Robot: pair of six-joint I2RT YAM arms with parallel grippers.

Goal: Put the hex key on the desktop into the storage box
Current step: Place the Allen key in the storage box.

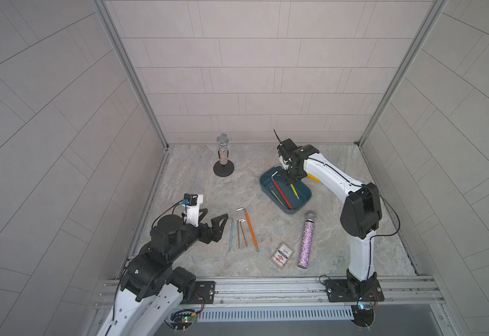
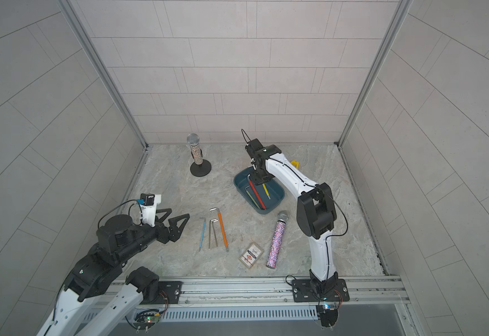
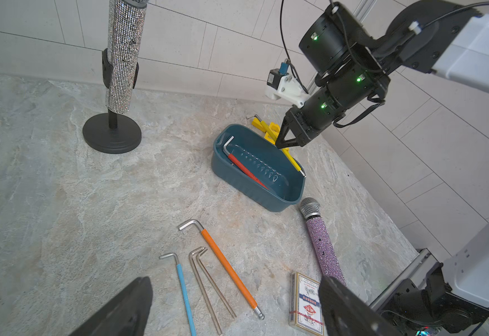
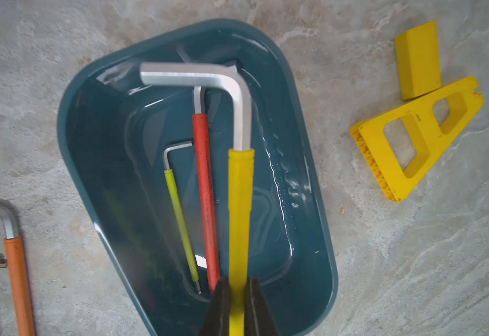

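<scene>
We see our right fingers (image 4: 221,308) clamped on a yellow-sleeved key (image 4: 238,209), its silver L-bend ahead of them over the teal box (image 4: 86,151), left fingers (image 3: 127,305) spread apart

Both top views look down from high above the front rail (image 1: 266,286) onto the whole desktop (image 1: 196,186), facing the back wall (image 1: 252,72). The left wrist camera looks low across it from the front-left corner. The right wrist camera hangs close over the storage box (image 4: 92,180), which all 4 views share.
</scene>
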